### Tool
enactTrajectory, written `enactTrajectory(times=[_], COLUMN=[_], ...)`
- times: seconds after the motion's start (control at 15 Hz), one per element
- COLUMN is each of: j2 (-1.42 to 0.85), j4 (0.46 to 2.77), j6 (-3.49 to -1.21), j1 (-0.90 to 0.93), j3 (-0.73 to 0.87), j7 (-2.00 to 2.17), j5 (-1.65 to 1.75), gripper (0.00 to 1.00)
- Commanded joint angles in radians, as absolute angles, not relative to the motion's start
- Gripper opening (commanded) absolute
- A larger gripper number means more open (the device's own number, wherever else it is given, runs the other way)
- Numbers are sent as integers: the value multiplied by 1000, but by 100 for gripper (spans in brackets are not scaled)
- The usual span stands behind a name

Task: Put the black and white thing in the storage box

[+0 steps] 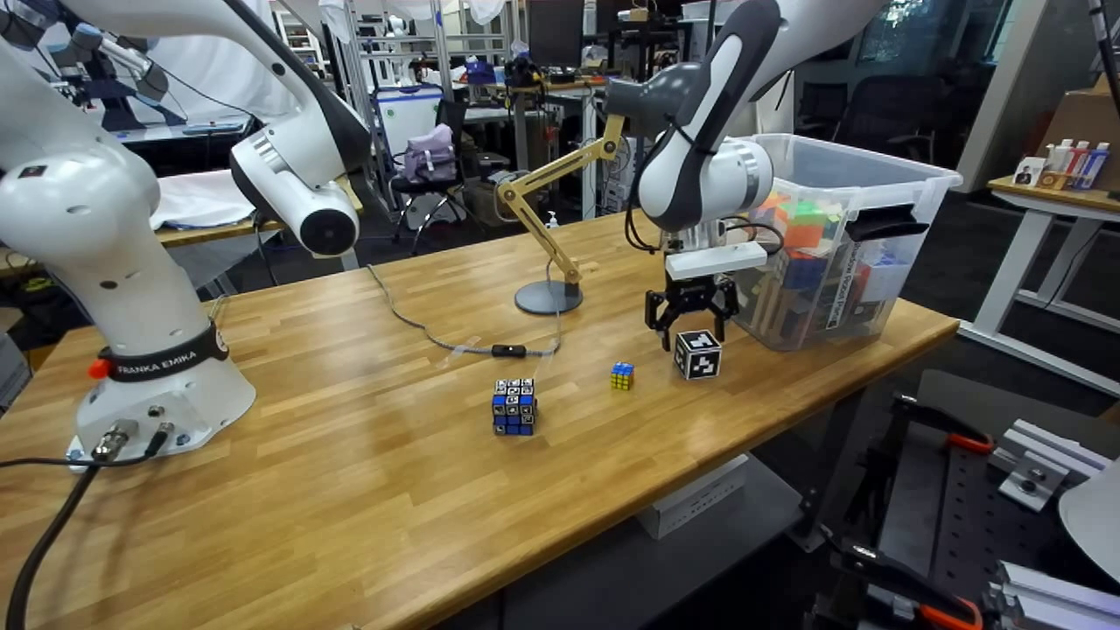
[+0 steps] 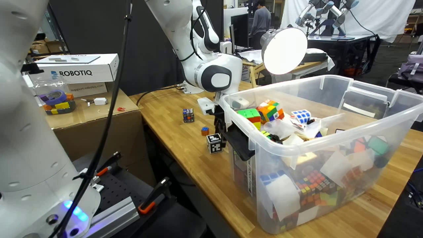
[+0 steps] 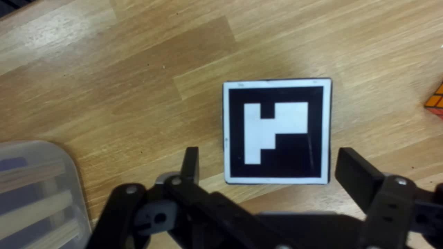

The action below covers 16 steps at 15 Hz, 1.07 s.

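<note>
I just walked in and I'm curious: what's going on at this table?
A white robot arm holds its open black tool low by a black-and-white patterned cube on the wooden table. In the wrist view the cube shows between the open jaws, not yet gripped. It seems meant for the large clear plastic storage box nearby.

White arm (image 1: 814,35), smooth and rounded, and look, a dark grey panel (image 2: 207,78) framing a white inset (image 2: 220,80)! There's a black cable (image 1: 632,214) strapped alongside, ribbed silver band (image 1: 751,173), white housing (image 1: 716,259), then the gripper (image 3: 269,157): black, jointed, square-edged fingers (image 3: 360,174), shiny screw heads (image 3: 400,180).
</note>
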<state>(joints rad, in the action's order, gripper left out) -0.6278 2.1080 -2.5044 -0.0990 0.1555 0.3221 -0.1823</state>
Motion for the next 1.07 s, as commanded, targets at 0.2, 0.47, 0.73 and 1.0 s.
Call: enactTrajectory(times=[0.2, 0.47, 0.73, 1.0], j2=[-660, -660, -656, -649], j4=[2071, 2064, 2061, 2061], j6=[-2442, -2420, -2417, -2408], j1=[-141, -139, -137, -137], j3=[106, 116, 125, 132], j7=[306, 314, 313, 313], j5=[-287, -302, -289, -284], gripper=[100, 100, 74, 46])
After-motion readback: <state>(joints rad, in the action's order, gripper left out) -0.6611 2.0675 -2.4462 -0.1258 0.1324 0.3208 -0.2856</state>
